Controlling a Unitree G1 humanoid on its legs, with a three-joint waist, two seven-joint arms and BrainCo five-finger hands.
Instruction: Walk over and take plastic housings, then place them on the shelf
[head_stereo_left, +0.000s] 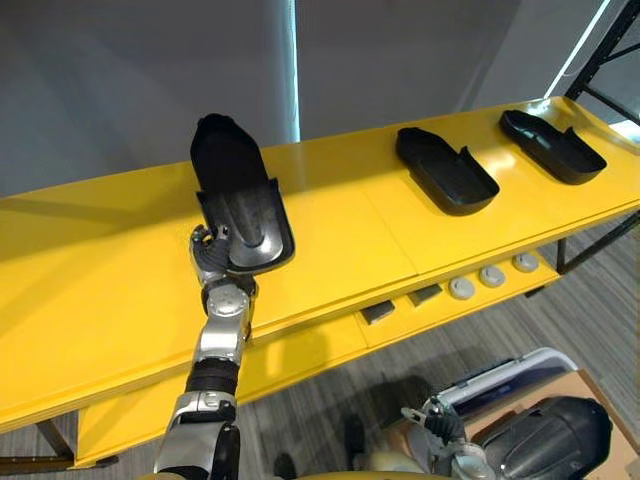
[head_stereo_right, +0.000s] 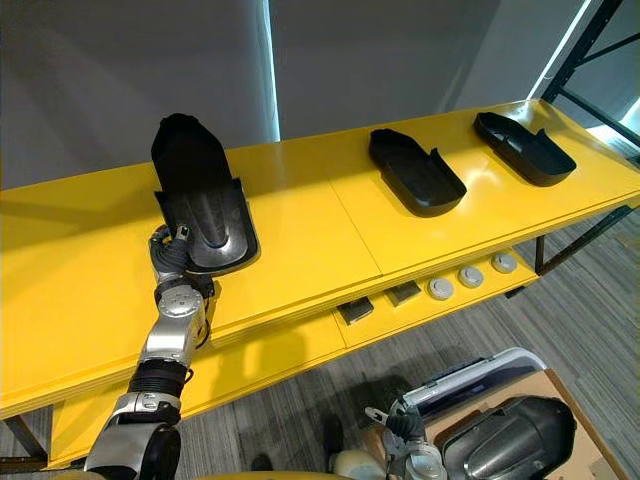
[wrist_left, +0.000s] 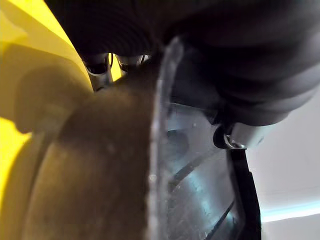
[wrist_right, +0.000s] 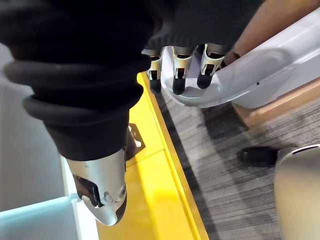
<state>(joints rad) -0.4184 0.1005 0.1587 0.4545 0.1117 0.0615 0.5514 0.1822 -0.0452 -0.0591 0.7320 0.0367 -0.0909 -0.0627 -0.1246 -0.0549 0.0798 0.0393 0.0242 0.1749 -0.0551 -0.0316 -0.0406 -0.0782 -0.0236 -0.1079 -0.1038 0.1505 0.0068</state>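
A black plastic housing is tilted up off the yellow shelf top, hollow side up. My left hand grips its near end, fingers curled on the rim; the left wrist view shows the housing wall right against the hand. Two more black housings rest further right on that surface. My right hand hangs low by a white bin, fingers relaxed and holding nothing.
A lower yellow ledge carries round grey discs and small grey blocks. A white bin in a cardboard box stands on the grey floor at lower right. A black rack upright rises at the far right.
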